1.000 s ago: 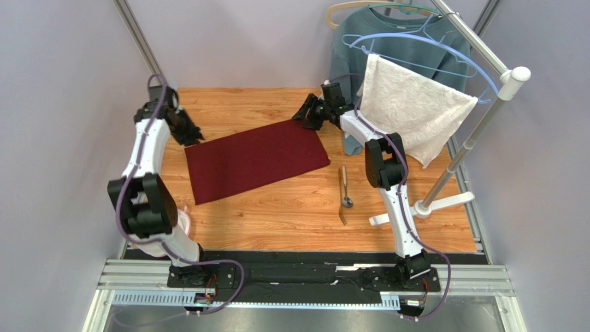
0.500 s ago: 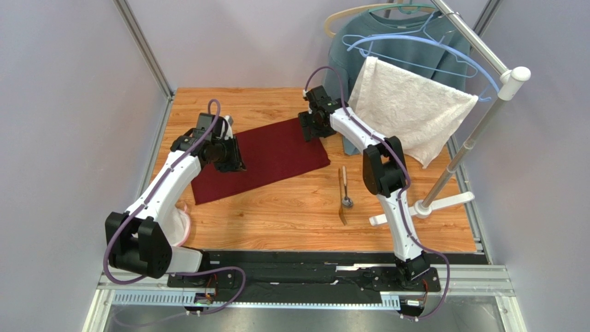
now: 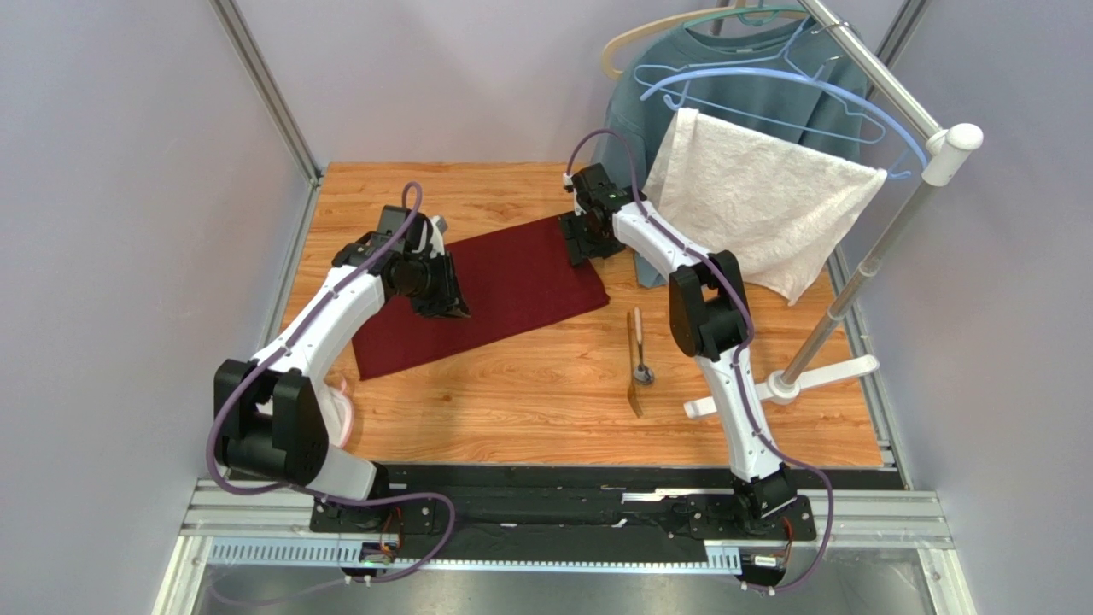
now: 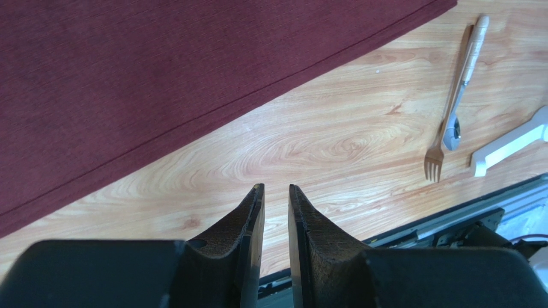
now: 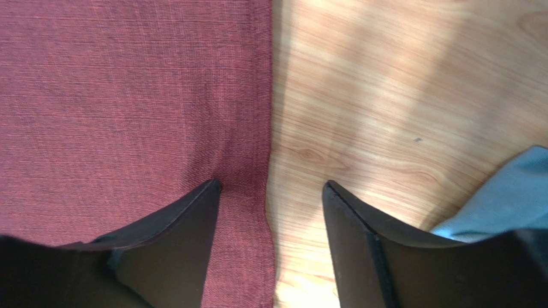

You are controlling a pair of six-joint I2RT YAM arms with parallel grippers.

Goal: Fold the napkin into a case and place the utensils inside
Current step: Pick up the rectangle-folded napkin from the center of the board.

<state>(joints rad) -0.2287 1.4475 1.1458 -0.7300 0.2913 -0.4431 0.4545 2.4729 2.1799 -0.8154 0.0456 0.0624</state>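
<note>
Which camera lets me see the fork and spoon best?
The left wrist view: the fork and spoon lie close and sharp, tines and bowl clear. The top view shows them tiny, on the table right of the napkin. The right wrist view misses them.

Napkin [image 5: 128, 96] matt woven cloth; table [image 4: 289, 147] smooth wood grain; spoon [image 4: 453, 128] shiny metal.

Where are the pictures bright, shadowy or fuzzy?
Right wrist view: pale stripes of light and soft shade cross the wooden table, and the weave of the napkin looks sharp. Left wrist view: the spoon glints, and the close fingers look dark. Top view: even light, only faint shadows, nothing fuzzy.
</note>
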